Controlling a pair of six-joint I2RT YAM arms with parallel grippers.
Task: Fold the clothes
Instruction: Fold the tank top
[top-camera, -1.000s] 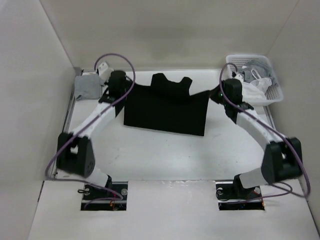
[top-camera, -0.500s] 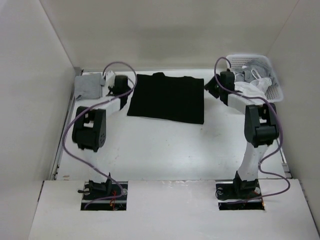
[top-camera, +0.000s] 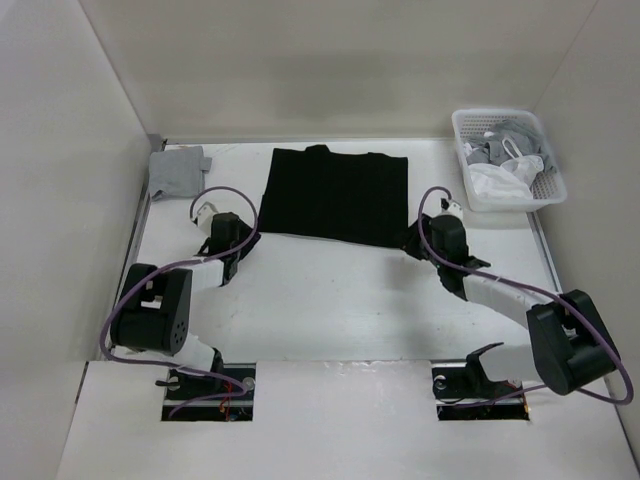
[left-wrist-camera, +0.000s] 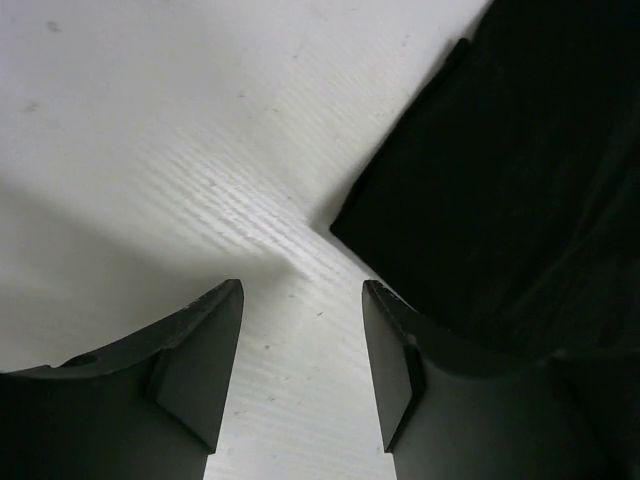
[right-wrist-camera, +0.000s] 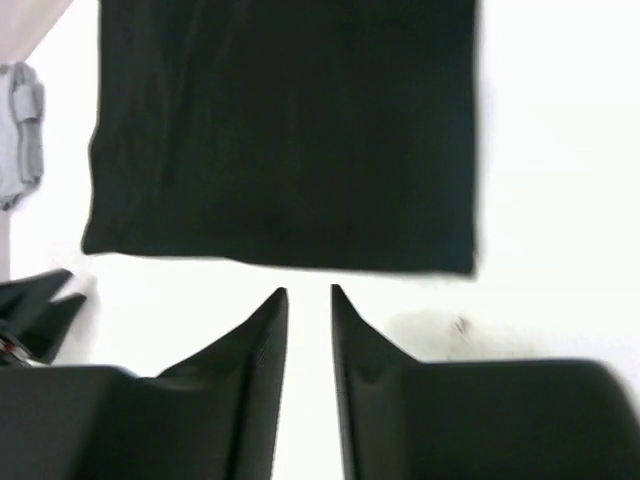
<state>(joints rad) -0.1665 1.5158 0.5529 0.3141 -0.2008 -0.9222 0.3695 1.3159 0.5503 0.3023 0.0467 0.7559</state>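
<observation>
Clothes (top-camera: 335, 195) released, flat — left gripper (left-wrist-camera: 302, 288) apart, right gripper (right-wrist-camera: 308, 290) narrowly apart, both pulled back.

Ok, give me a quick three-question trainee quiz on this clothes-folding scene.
1. True or false: the left end effector grips the black T-shirt.
2. Fill in: the white basket sits at the far ____ corner of the table.
3. Where does the folded grey cloth lie? A) far-left corner B) inside the white basket C) on the black T-shirt
Key: 1 false; 2 right; 3 A.
</observation>
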